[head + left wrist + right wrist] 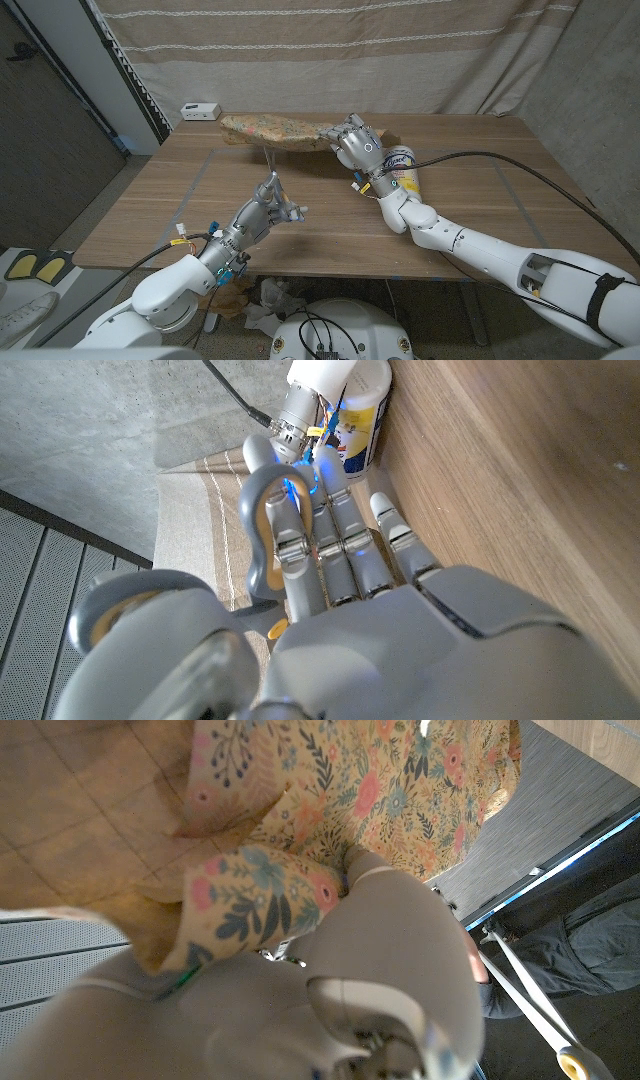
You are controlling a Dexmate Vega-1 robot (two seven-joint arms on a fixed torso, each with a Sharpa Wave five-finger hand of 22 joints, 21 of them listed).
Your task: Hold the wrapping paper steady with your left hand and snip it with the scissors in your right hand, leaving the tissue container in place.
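Observation:
My right hand (358, 146) grips one end of the floral wrapping paper (275, 130) and holds it lifted over the far middle of the table. In the right wrist view the paper (400, 780) is bunched around the fingers of that hand (390, 950). My left hand (264, 208) holds the grey-handled scissors (270, 165), blades pointing up just under the paper's lower edge. A finger of the left hand (340, 560) sits through the scissors' handle loop (262, 525). The tissue container (402, 170), a cylinder with a white, yellow and blue label, lies on the table beside my right wrist.
A small white box (200, 110) sits at the table's far left corner. The wooden table (480, 230) has tape lines on it. A striped curtain hangs behind the far edge. The container (352, 410) lies well away from the left hand's fingertips.

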